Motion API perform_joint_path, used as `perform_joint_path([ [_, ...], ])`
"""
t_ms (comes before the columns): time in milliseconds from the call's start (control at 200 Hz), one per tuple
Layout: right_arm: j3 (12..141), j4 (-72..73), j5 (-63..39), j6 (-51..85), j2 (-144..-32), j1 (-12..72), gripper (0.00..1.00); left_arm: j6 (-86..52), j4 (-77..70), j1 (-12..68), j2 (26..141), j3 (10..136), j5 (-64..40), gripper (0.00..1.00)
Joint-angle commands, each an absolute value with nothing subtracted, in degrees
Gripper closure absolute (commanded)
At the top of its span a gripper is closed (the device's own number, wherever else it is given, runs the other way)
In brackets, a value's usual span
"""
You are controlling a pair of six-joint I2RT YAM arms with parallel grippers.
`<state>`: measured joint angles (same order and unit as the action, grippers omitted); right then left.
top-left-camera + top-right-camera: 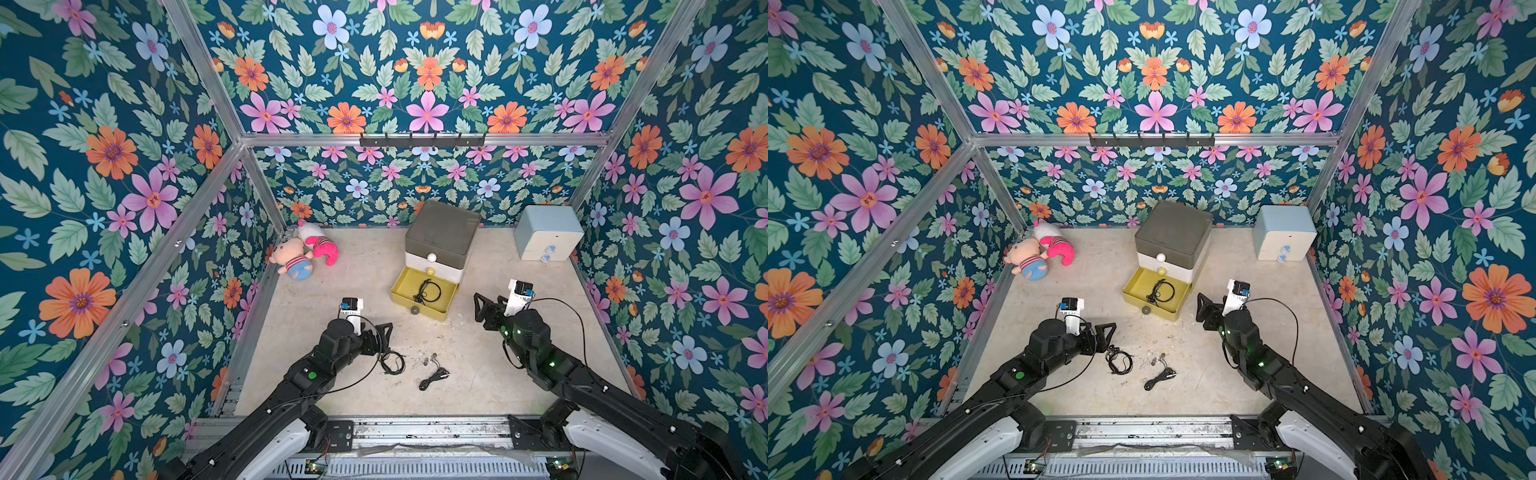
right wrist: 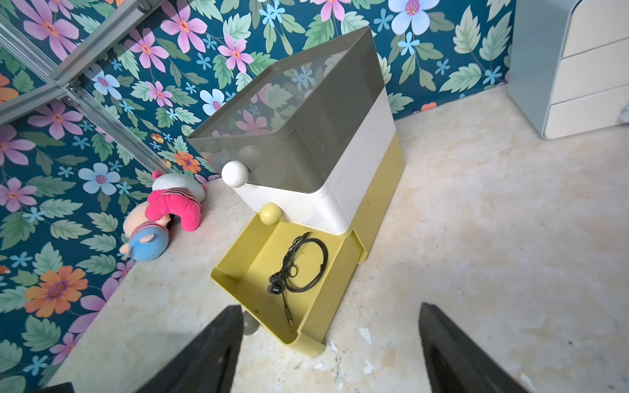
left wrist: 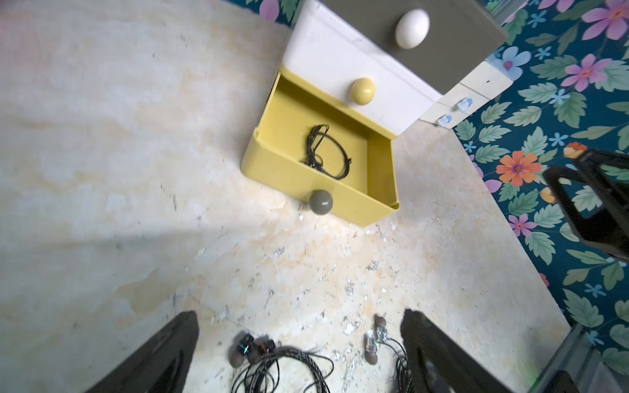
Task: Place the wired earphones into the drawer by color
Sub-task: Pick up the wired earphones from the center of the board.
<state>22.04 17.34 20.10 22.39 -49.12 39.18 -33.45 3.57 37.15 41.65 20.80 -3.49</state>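
- Jaws of the right gripper (image 1: 478,308) are standing wide apart and gripping nothing. The gripper is hanging above the table at 3 o'clock of the pulled-out yellow bottom drawer (image 1: 434,313), near it but apart.
- The left gripper (image 3: 299,314) is also gaping fully, holding nothing, and is hovering at 7 o'clock of that drawer.
- A coiled black earphone bundle (image 1: 392,361) is lying on the table at 6 o'clock of the left gripper. In the left wrist view it is showing between the two fingers (image 3: 163,357); whether they are touching it cannot be told.
- A second black earphone cable with pale metallic earbuds (image 1: 432,376) is lying at 4 o'clock of the first bundle, apart from it.
- A third black earphone coil (image 2: 301,265) is resting inside the yellow bottom drawer, its plug pointing toward the front wall.
- The small three-tier plastic drawer box (image 1: 440,232) is standing at 12 o'clock of the table, near the back wall. Its grey top and white middle tiers are sitting shut.
- A grey ball knob (image 3: 320,201) is sticking out of the yellow drawer's front.
- A pale blue-and-white two-drawer cabinet (image 1: 548,232) is sitting in the 2 o'clock corner.
- Two plush toys (image 1: 307,249) are lying in the 10 o'clock corner.
- The mottled beige tabletop (image 1: 353,291) is carrying everything.
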Motion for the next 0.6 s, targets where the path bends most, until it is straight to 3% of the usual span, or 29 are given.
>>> perform_joint_path([
  [0,19.72,18.75,23.68,17.33,-47.81,39.05,0.15,-39.88,8.08,38.33,42.60,20.99,-3.63,0.01],
  [215,14.17,26.08,24.15,16.96,-48.86,39.05,0.15,-42.82,13.97,40.60,45.70,23.00,0.09,0.02],
  [595,10.85,28.70,27.21,15.92,-45.62,39.03,0.15,-45.37,15.56,47.39,54.50,24.10,4.22,0.13],
])
